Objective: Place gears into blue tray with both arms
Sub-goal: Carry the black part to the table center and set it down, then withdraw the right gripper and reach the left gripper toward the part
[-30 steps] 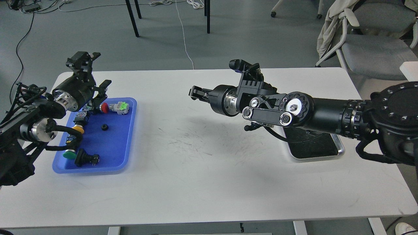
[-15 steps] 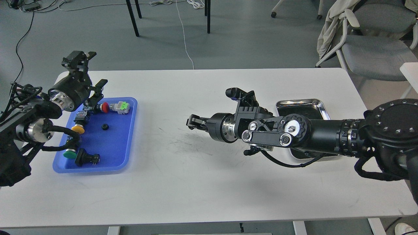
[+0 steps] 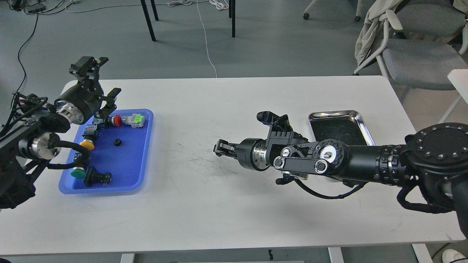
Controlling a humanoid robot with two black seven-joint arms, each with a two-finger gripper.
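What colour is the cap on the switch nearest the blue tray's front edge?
Green, clearest in the head view.

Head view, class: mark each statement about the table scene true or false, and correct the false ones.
1. A gear lies in the blue tray. True.
2. The steel tray sits left of the blue tray. False: it sits to the right.
3. The right end effector hovers over bare table. True.
4. The red-capped switch lies in the steel tray. False: it lies in the blue tray.
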